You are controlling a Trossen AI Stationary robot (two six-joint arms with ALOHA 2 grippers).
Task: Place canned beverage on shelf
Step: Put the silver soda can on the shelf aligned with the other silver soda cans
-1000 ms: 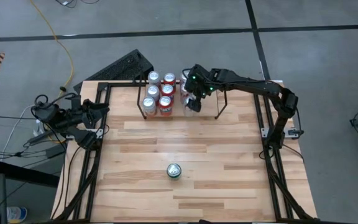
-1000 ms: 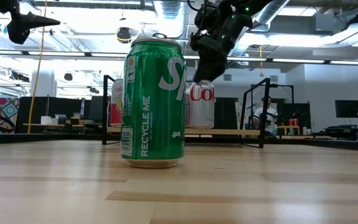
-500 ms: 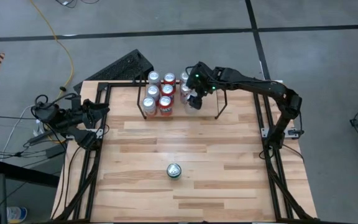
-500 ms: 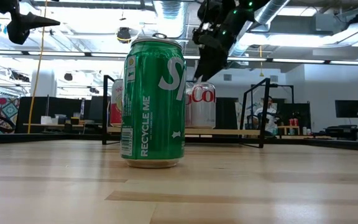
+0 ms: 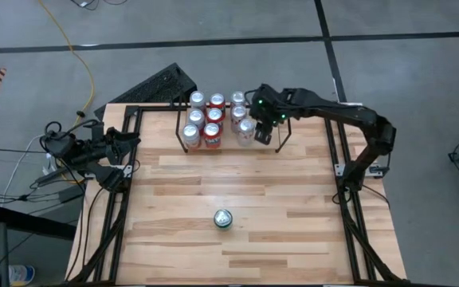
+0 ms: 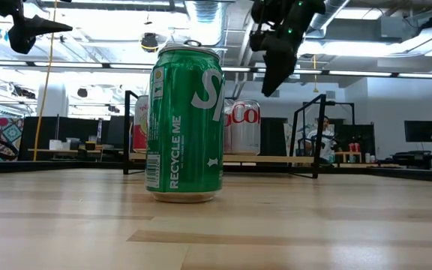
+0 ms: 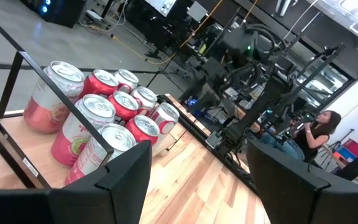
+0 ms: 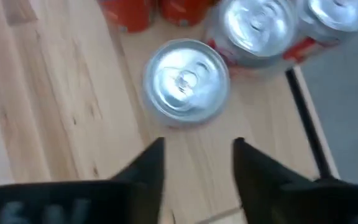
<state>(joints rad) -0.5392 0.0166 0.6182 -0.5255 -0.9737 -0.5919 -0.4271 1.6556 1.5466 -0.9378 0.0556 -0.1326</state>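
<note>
Silver can on the shelf, my right gripper clear of it.
My right gripper (image 5: pixel 264 137) hovered beside the silver can (image 5: pixel 246 130) on the shelf (image 5: pixel 280 137), fingers parted, grasping nothing.

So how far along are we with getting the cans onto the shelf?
Done: nine cans stand on the shelf, the newest a silver can at the group's right edge. In hand: nothing; the right claw sits empty above the shelf just right of that can, fingers apart, clear of it. The left claw waits open at the table's left edge. Left: the green can standing mid-table.
</note>
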